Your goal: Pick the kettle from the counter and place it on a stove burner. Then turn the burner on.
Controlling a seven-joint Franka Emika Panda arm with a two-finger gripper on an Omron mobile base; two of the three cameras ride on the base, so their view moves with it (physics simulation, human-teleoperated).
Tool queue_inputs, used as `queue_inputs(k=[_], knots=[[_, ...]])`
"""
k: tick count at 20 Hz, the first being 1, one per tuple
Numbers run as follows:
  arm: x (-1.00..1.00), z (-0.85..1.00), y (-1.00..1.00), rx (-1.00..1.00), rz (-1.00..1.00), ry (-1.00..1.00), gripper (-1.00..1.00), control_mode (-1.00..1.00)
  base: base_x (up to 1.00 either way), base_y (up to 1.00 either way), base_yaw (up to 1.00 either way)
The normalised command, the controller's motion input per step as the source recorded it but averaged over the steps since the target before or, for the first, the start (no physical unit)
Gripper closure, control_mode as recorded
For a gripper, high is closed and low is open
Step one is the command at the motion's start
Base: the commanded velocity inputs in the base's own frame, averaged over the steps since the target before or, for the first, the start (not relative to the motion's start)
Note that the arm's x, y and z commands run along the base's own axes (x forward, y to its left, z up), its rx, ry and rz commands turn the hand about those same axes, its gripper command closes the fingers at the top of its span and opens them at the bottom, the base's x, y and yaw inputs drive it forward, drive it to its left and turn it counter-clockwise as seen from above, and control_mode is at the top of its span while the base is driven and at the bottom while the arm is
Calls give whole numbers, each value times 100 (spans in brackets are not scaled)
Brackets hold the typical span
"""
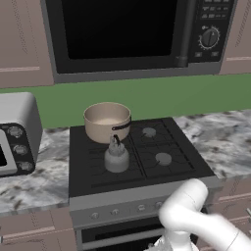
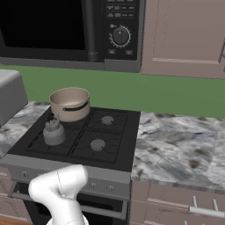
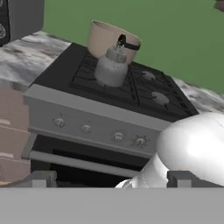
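The small grey kettle (image 1: pixel 116 157) (image 2: pixel 53 132) (image 3: pixel 112 68) stands upright on the front-left stove burner, apart from any finger. Just behind it a tan saucepan (image 1: pixel 107 121) (image 2: pixel 69 103) (image 3: pixel 109 39) covers the back-left burner. Two bare burners lie on the right, front (image 1: pixel 163 158) (image 2: pixel 97 144) and back (image 1: pixel 149 132) (image 2: pixel 107 120). My gripper (image 3: pixel 113 179) hangs low in front of the stove, open wide and holding nothing, facing the row of knobs (image 3: pixel 117 136). The marbled counter (image 1: pixel 225 142) (image 2: pixel 176 145) flanks the stove.
A grey toaster oven (image 1: pixel 14 132) (image 2: pixel 9 94) sits on the left counter. A black microwave (image 1: pixel 132 34) (image 2: pixel 66 26) hangs above the stove. Below the knobs (image 1: pixel 115 212) is the oven door with its handle (image 3: pixel 83 162). My white elbow (image 1: pixel 186 211) (image 2: pixel 61 184) bulges before the stove front.
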Motion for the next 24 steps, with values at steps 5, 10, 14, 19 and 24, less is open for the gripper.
queue_inputs(k=[5, 10, 14, 19, 24], knots=[[1, -17, -39, 22, 23, -22, -100, -100, 0, 0, 0], [10, 0, -32, 13, 12, -4, -100, -100, 0, 0, 0], [11, 0, -30, 10, 13, 0, -100, -100, 0, 0, 0], [18, 0, -23, 9, 17, 0, -100, -100, 0, 0, 0], [11, 0, -21, 4, 20, -1, -100, -100, 0, 0, 0]])
